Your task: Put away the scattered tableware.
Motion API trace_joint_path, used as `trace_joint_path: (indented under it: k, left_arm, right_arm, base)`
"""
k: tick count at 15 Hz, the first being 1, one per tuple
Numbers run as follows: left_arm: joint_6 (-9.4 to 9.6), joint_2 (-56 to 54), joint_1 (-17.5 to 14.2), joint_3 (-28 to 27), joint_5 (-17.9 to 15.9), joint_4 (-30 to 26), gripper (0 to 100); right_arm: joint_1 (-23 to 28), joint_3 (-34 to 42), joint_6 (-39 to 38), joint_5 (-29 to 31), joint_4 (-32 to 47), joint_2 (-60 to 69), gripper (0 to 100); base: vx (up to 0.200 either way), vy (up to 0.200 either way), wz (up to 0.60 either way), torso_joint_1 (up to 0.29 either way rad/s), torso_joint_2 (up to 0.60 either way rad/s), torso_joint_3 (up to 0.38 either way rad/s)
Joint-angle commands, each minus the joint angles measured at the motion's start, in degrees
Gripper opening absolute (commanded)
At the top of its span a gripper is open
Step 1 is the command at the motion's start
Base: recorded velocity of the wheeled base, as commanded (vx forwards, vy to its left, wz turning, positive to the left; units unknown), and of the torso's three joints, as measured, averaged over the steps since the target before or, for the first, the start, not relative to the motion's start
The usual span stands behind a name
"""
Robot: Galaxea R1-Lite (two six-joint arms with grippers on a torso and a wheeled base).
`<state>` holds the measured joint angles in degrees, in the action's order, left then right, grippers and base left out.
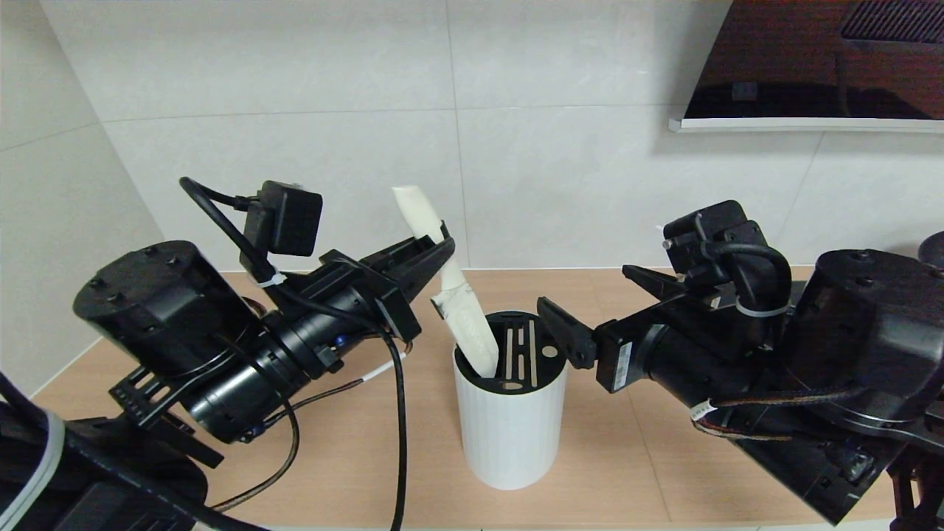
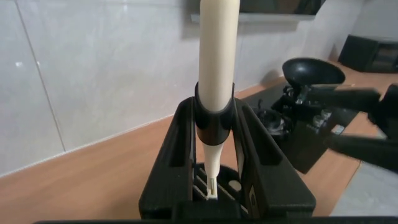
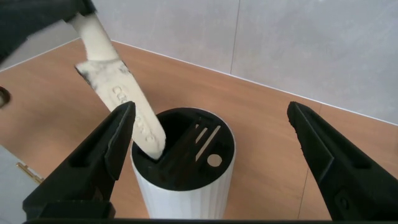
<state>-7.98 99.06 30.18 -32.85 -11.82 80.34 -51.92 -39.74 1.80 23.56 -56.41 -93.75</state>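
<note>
A white knife with a cream handle leans tilted, its blade tip just over the top of the white cylindrical holder on the wooden counter. My left gripper is shut on the knife's handle, up and to the left of the holder. In the left wrist view the handle stands clamped between the fingers, with the holder's black slotted top below. My right gripper stands open just right of the holder's rim, holding nothing. The right wrist view shows the blade just over the holder between the open fingers.
The wooden counter runs to a tiled wall behind. A black pan sits on a dark cooktop to the right. A range hood hangs at the upper right. Bare counter lies on both sides of the holder.
</note>
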Motion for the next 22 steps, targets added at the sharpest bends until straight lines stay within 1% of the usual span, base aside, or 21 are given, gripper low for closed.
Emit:
trace_joint_path:
  k: [1,3,4,6,11,17,20,22]
  left_arm:
    - [0.07,3.51,0.05,-0.02,0.05,2.19,0]
    - [0.07,6.94,0.58,-0.02,0.40,5.97,0]
    - [0.07,9.75,1.28,-0.02,0.57,9.31,0]
    - [0.07,11.86,2.60,-0.11,2.68,9.66,0]
    - [0.07,11.86,3.83,0.69,2.86,9.66,0]
    - [0.07,14.41,4.01,2.27,3.04,9.66,0]
    - [0.07,14.93,4.18,2.27,4.18,9.66,0]
    - [0.07,15.02,4.27,2.36,4.27,9.66,0]
  right_arm:
    - [-0.02,0.01,0.04,-0.01,-0.02,-0.21,100]
    - [-0.02,0.01,0.04,-0.01,-0.02,-0.30,100]
    - [-0.02,0.01,0.04,0.08,-0.02,-0.56,100]
    - [-0.02,0.01,0.04,0.08,-0.02,-0.65,100]
    - [-0.02,0.01,0.04,0.08,-0.02,-0.65,100]
    - [-0.02,0.01,0.04,0.08,-0.02,-0.74,100]
    - [-0.02,0.01,0.04,0.08,-0.02,-0.74,100]
    - [-0.02,0.01,0.04,0.17,-0.02,-0.74,100]
  base:
    - [0.000,0.000,0.00,0.000,0.00,0.000]
    - [0.000,0.000,0.00,0.000,0.00,0.000]
    - [0.000,0.000,0.00,0.000,0.00,0.000]
    - [0.000,0.000,0.00,0.000,0.00,0.000]
    - [0.000,0.000,0.00,0.000,0.00,0.000]
    - [0.000,0.000,0.00,0.000,0.00,0.000]
    - [0.000,0.000,0.00,0.000,0.00,0.000]
    - [0.000,0.000,0.00,0.000,0.00,0.000]
